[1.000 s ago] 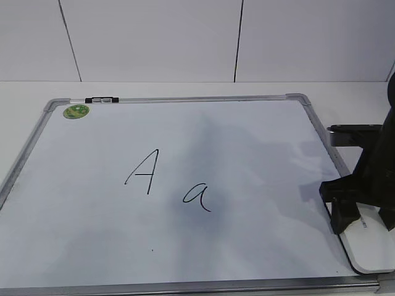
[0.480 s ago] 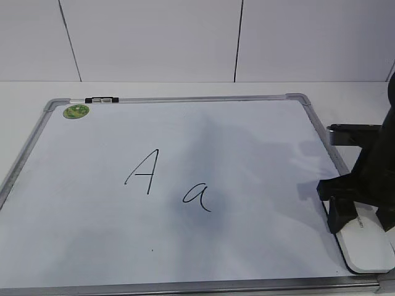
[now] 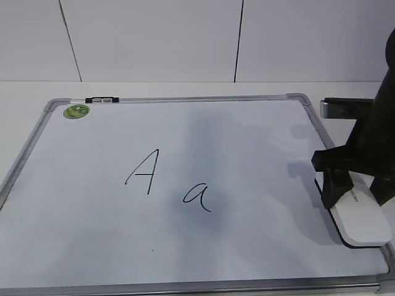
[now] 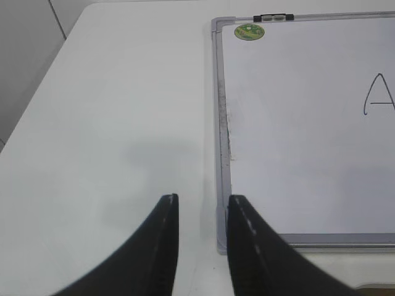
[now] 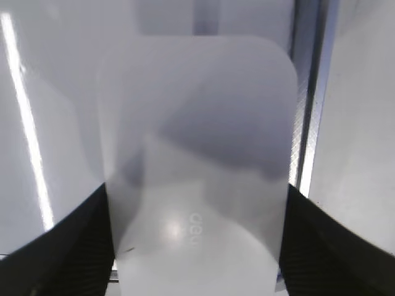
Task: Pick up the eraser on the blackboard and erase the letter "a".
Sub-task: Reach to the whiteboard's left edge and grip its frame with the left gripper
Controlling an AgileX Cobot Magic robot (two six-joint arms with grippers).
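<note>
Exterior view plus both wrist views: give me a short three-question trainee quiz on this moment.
1. True or false: the lowercase "a" is already wiped off the whiteboard.
2. Which hand straddles the eraser? A) left hand B) right hand
3. Fill in: the green sticker sits in the board's far ____ corner in the exterior view.

Key: 1 false, both letters are intact. 2 B, its fingers flank the eraser's sides at the board's right edge. 3 left.
</note>
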